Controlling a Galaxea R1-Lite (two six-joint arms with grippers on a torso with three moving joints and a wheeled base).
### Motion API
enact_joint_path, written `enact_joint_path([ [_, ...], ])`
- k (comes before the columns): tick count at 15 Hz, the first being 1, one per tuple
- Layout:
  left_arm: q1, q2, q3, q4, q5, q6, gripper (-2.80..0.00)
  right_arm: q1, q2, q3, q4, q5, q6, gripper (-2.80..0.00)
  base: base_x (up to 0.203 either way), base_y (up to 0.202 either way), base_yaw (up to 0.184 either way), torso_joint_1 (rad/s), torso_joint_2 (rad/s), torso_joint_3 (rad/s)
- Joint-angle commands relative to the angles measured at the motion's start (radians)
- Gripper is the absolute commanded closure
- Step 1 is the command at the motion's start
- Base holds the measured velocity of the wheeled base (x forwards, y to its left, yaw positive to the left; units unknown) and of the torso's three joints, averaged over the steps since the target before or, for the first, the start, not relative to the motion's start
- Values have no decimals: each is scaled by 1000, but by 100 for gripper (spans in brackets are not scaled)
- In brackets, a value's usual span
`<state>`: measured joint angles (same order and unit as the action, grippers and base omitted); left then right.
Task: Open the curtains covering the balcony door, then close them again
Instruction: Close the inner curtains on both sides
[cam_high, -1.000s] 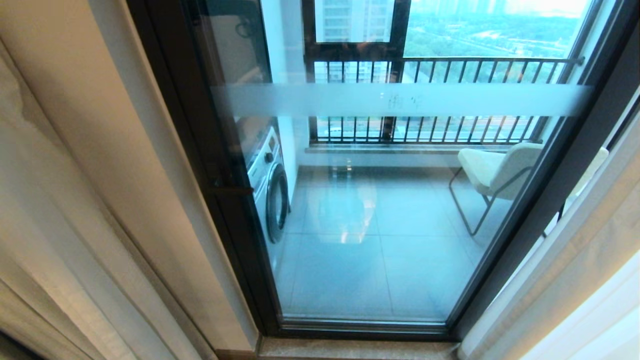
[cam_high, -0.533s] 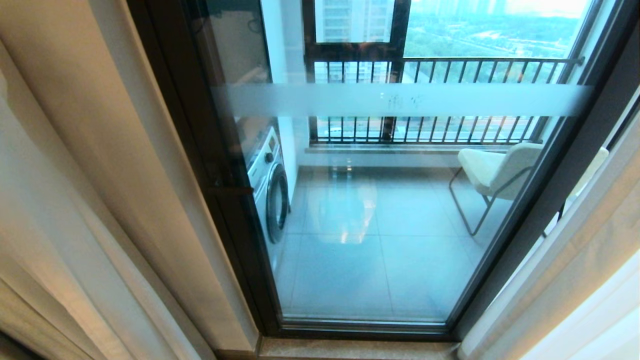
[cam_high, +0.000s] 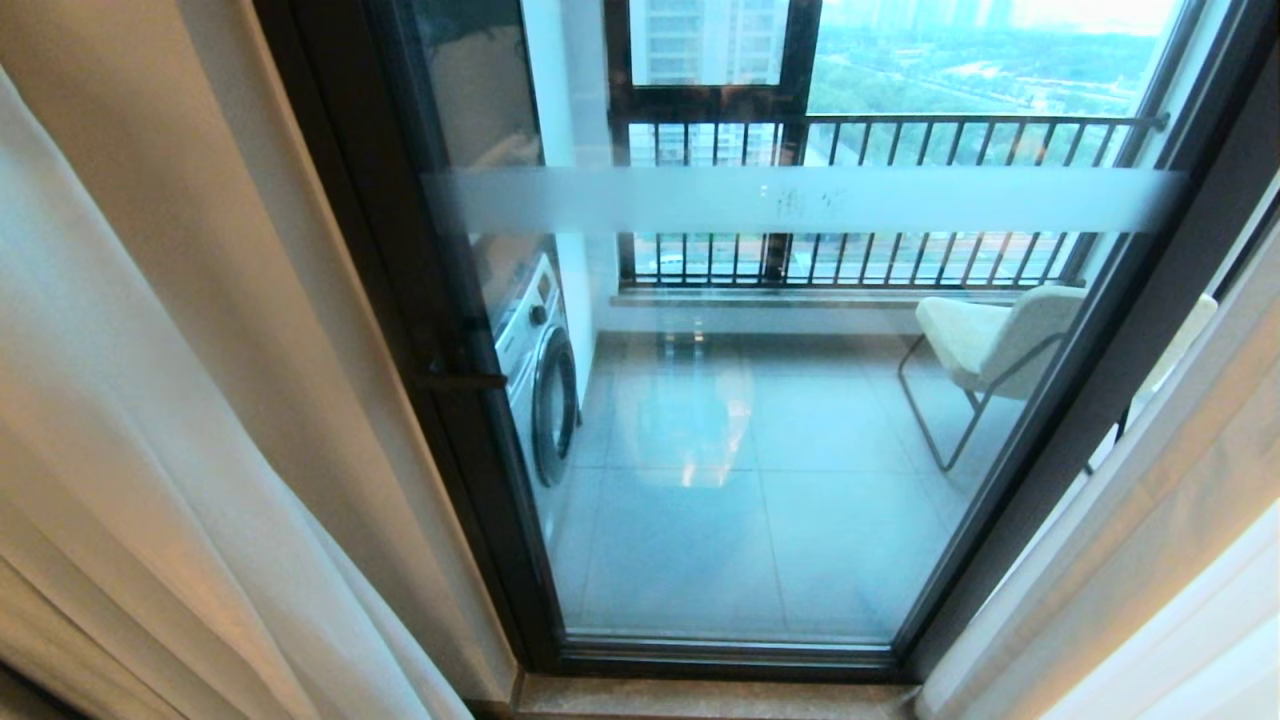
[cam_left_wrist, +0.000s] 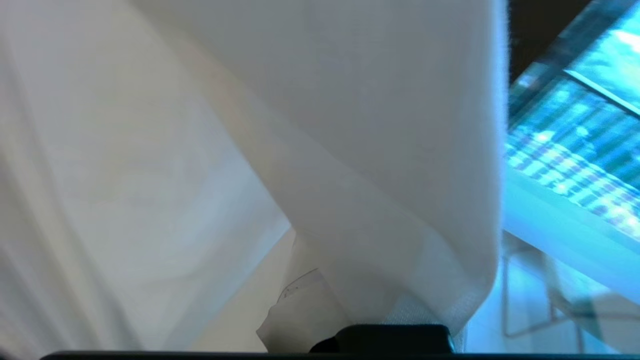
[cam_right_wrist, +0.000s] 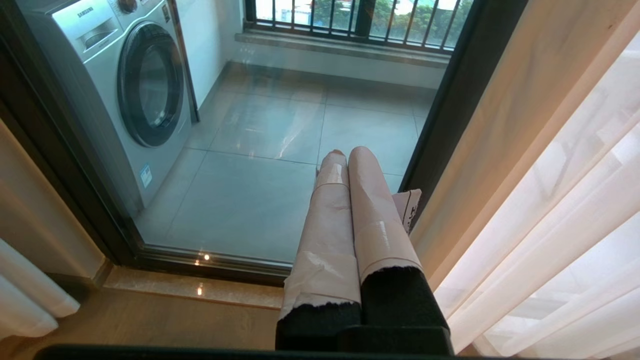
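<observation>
Your left gripper (cam_left_wrist: 390, 332) has its fingers closed on the hem of the left curtain (cam_high: 150, 480), which hangs beside the bare door (cam_high: 760, 430). Draw it across steadily, keeping the fabric taut. The right gripper (cam_right_wrist: 345, 155) is closed on nothing, parked low.

Sheer white curtains (cam_high: 130, 430) (cream hems), black-brown balcony door (cam_high: 480, 480) with frosted band, silver-grey washing machine (cam_right_wrist: 125, 90)

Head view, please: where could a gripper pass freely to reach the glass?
Free: bare middle of the glass balcony door, between the sheer white curtains and dark right frame. Crowded: both sides, fabric-filled; the left gripper is shut on curtains.
</observation>
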<state>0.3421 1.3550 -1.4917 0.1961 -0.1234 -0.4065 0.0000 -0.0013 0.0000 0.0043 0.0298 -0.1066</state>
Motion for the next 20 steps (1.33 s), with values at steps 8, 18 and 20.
enact_joint_path([
  [8, -266, -79, 112, -118, -1, 24, 0, 0, 1, 0, 0, 1, -1, 0, 0, 0, 0, 0, 0, 0],
  [18, -313, 43, 27, -121, -1, 132, 0, 0, 1, 0, 0, 1, -1, 0, 0, 0, 0, 0, 0, 0],
  [20, -328, 60, 14, -121, -1, 133, 0, 0, 1, 0, 0, 1, -1, 0, 0, 0, 0, 0, 0, 0],
])
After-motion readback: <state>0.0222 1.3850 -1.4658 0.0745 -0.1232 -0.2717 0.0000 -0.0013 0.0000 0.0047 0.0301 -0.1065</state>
